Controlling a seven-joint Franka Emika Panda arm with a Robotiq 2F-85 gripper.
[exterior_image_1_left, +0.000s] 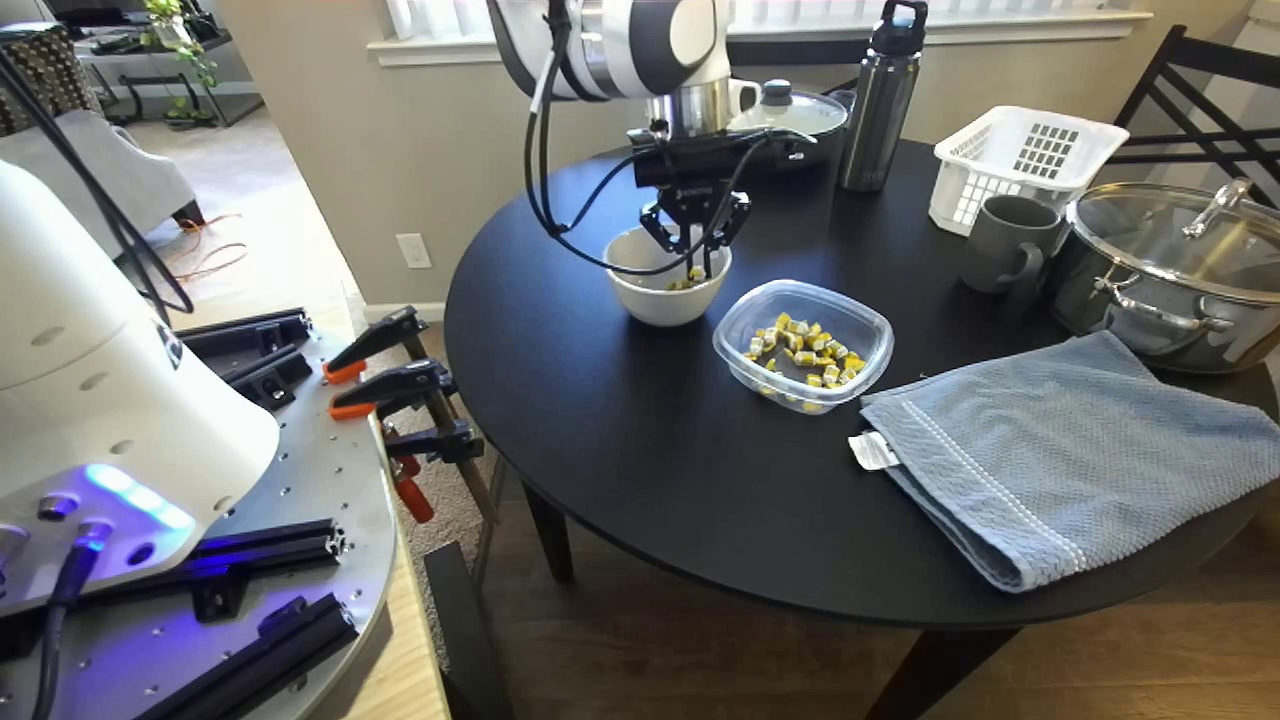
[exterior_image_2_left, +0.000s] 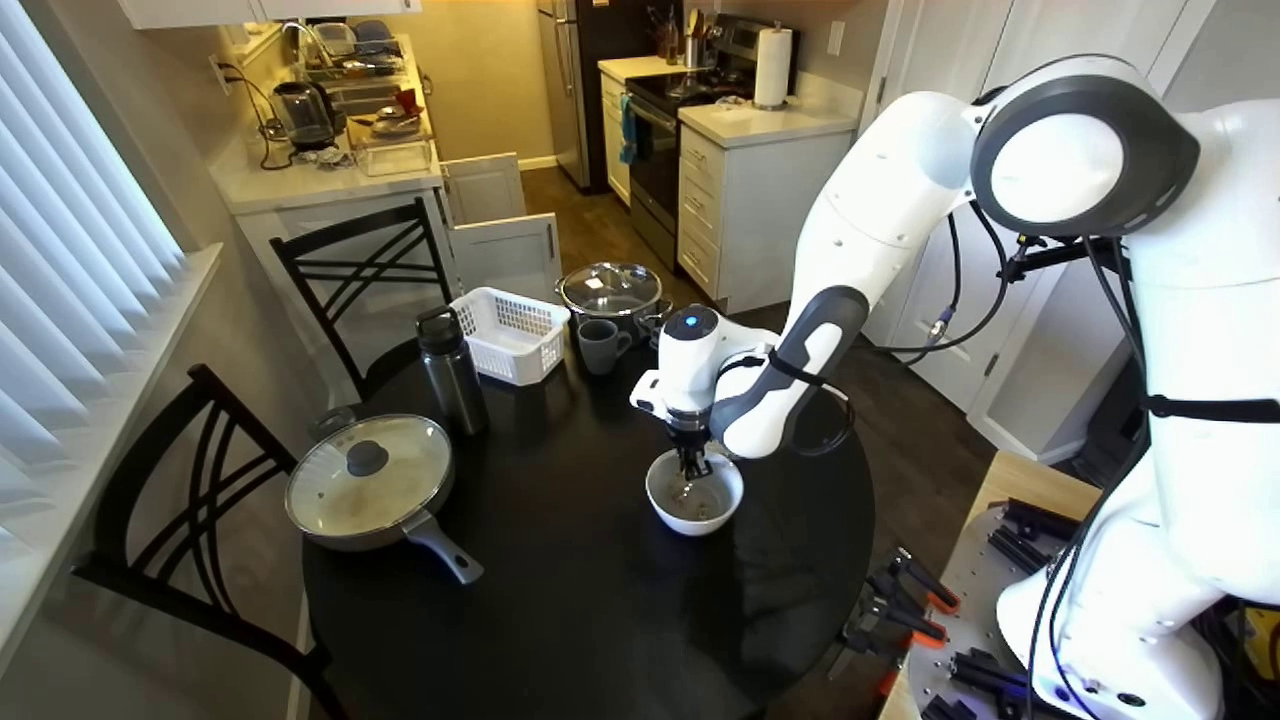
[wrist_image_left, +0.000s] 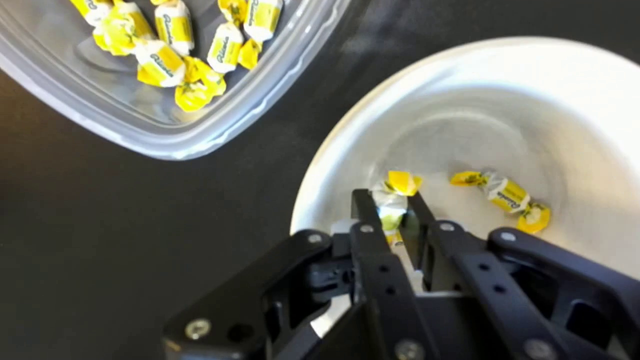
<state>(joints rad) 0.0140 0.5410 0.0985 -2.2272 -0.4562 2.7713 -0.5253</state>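
– White bowl (wrist_image_left: 510, 70), steep sides: why hang your pincer (wrist_image_left: 390, 196) straight down into it?

– Because its rim would get in my way at a slant, I judge. Upright, my 2 fingers (wrist_image_left: 366, 212) fit inside.

– And what have you got?

– 1 yellow-wrapped candy (wrist_image_left: 391, 204), pinched narrowly, inside the bowl near its wall. It is slim, so the fingers need to stand close together to bear on both sides. A printed yellow bit (wrist_image_left: 394, 238) shows lower between them; whether it belongs to this candy, I cannot tell.

– Is it alone in there?

– No. 1 loose candy (wrist_image_left: 507, 196) lies on the bottom, off to the side, apart from my fingers, so nothing presses on it.

– And those yellow sweets (wrist_image_left: 160, 62)?

– They lie scattered in a clear container (wrist_image_left: 175, 145) just beside the bowl. Its walls, I suppose, stop them straying over the black table (exterior_image_1_left: 620, 450).

– Why the towel (exterior_image_1_left: 1080, 450) there?

– It lies on the container's side away from the bowl, well apart from me; folded, it takes less room, at a guess.
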